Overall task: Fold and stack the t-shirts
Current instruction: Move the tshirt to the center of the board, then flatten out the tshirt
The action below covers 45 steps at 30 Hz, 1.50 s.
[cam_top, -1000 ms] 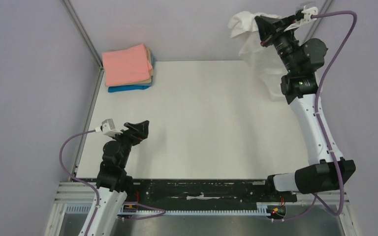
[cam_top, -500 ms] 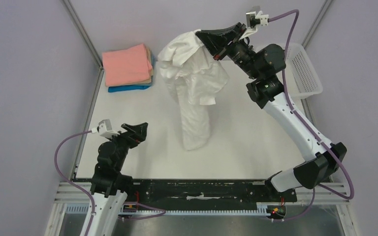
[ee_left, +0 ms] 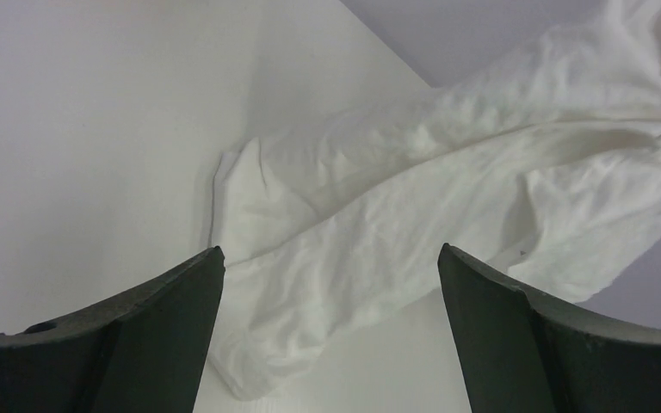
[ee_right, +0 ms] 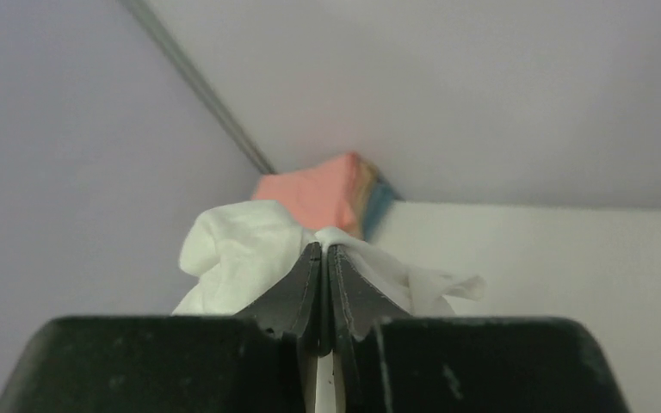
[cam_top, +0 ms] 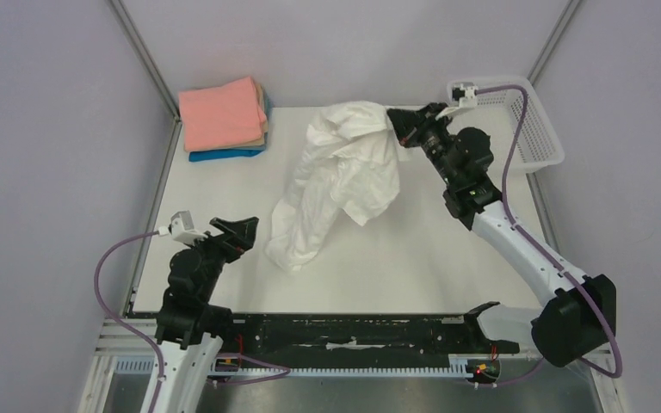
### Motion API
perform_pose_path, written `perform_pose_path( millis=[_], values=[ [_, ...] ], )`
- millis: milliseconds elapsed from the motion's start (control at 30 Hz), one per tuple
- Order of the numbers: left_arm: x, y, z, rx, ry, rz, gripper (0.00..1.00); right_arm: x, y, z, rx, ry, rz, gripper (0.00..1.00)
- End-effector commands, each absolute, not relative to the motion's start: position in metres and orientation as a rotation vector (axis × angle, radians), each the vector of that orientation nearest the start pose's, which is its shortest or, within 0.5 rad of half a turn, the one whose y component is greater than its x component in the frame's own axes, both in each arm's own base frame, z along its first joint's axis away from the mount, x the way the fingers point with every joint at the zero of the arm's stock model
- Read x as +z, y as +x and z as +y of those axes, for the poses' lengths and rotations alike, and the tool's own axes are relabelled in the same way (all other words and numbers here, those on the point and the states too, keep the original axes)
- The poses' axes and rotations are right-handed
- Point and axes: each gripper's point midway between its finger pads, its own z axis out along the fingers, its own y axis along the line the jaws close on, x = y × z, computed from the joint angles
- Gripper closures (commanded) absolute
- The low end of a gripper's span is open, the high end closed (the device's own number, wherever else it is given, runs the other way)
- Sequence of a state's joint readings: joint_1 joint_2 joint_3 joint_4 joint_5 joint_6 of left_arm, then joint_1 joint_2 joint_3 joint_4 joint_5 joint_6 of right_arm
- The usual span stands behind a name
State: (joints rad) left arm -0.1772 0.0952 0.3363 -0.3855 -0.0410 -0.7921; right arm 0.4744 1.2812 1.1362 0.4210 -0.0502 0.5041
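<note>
White tabletop (cam_top: 413, 258) enclosed by pale lilac walls (cam_top: 52, 129), with a black rail (cam_top: 353, 331) carrying both arm bases along the near edge. Near the front left corner, the left gripper (cam_top: 239, 231) hovers above the surface with its jaws spread wide and nothing between them. The left wrist view shows its two dark fingers (ee_left: 138, 335) framing cloth that lies just beyond them.

That cloth is the lower end of the white t-shirt (cam_top: 344, 181), which rests crumpled on the table at centre left. From there the garment rises diagonally, bunched and unfolded, toward the far right. Its upper end is pinched in the right gripper (cam_top: 393, 123), whose jaws are closed tight on a fold of fabric, as the right wrist view confirms (ee_right: 323, 254).

At the far left corner sits the stack of folded t-shirts (cam_top: 224, 120): salmon-pink on top, a tan edge beneath, bright blue at the bottom. It lies well apart from the white t-shirt. A white lattice basket (cam_top: 540, 129) stands at the far right corner, beside the right arm.
</note>
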Motion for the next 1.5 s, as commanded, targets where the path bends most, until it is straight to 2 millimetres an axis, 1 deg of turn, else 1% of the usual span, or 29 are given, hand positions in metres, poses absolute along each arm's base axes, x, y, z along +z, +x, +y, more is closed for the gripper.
perform_pose_path(
  millis=[0,33,67,100,133,167,200,233,267,333,433,500,533,600,733,933,1067,1100,1133,1167,1200,1267,1333,1467],
  values=[
    [0.174,0.225,-0.084,-0.800,-0.564,1.749,0.01,0.300,0.409,0.142,0.702,0.194,1.554,0.90],
    [0.167,0.227,-0.092,-0.831,-0.545,1.778,0.01,0.268,0.412,0.125,0.662,0.216,1.604,0.86],
    [0.163,0.228,-0.099,-0.863,-0.518,1.807,0.01,0.239,0.413,0.113,0.629,0.234,1.664,0.74],
    [0.155,0.231,-0.105,-0.880,-0.504,1.846,0.01,0.211,0.414,0.102,0.595,0.257,1.736,0.59],
    [0.146,0.232,-0.110,-0.889,-0.500,1.894,0.01,0.192,0.415,0.095,0.564,0.248,1.798,0.35],
    [0.139,0.234,-0.112,-0.887,-0.496,1.930,0.01,0.178,0.416,0.089,0.519,0.234,1.844,0.13],
    [0.131,0.236,-0.114,-0.879,-0.500,1.976,0.01,0.169,0.417,0.081,0.457,0.251,1.883,0.03],
    [0.122,0.238,-0.115,-0.865,-0.505,2.026,0.02,0.164,0.417,0.075,0.411,0.259,1.909,0.02],
    [0.117,0.239,-0.116,-0.859,-0.505,2.060,0.03,0.161,0.415,0.068,0.368,0.272,1.927,0.02],
    [0.102,0.239,-0.118,-0.847,-0.532,2.139,0.06,0.160,0.409,0.057,0.302,0.301,1.931,0.02],
    [0.078,0.234,-0.120,-0.843,-0.588,2.231,0.09,0.161,0.390,0.041,0.225,0.340,1.898,0.02],
    [0.066,0.232,-0.121,-0.844,-0.615,2.254,0.10,0.160,0.376,0.035,0.212,0.357,1.870,0.02],
    [0.063,0.232,-0.122,-0.854,-0.622,2.260,0.11,0.155,0.368,0.034,0.212,0.366,1.867,0.02],
    [0.062,0.231,-0.127,-0.882,-0.620,2.272,0.14,0.152,0.355,0.032,0.225,0.379,1.844,0.02],
    [0.057,0.228,-0.132,-0.883,-0.619,2.298,0.18,0.147,0.336,0.028,0.217,0.376,1.828,0.02],
    [0.051,0.227,-0.141,-0.900,-0.604,2.312,0.34,0.139,0.321,0.028,0.222,0.374,1.834,0.02],
    [0.049,0.233,-0.154,-0.940,-0.591,2.297,0.43,0.133,0.312,0.034,0.254,0.339,1.847,0.02],
    [0.053,0.236,-0.159,-0.963,-0.570,2.288,0.48,0.129,0.309,0.038,0.265,0.319,1.863,0.02],
    [0.052,0.237,-0.163,-0.966,-0.562,2.298,0.56,0.125,0.307,0.043,0.273,0.296,1.886,0.02],
    [0.053,0.239,-0.166,-0.968,-0.552,2.301,0.70,0.120,0.303,0.050,0.278,0.251,1.920,0.02],
    [0.050,0.240,-0.167,-0.957,-0.560,2.311,0.96,0.116,0.300,0.057,0.273,0.211,1.949,0.02],
    [0.050,0.241,-0.167,-0.957,-0.565,2.299,0.98,0.107,0.291,0.070,0.222,0.138,2.002,0.02],
    [0.059,0.241,-0.169,-0.977,-0.537,2.259,0.98,0.097,0.278,0.082,0.154,0.079,2.050,0.02],
    [0.081,0.238,-0.161,-0.953,-0.479,2.172,0.98,0.077,0.253,0.081,0.020,0.058,2.163,0.02]
  ],
)
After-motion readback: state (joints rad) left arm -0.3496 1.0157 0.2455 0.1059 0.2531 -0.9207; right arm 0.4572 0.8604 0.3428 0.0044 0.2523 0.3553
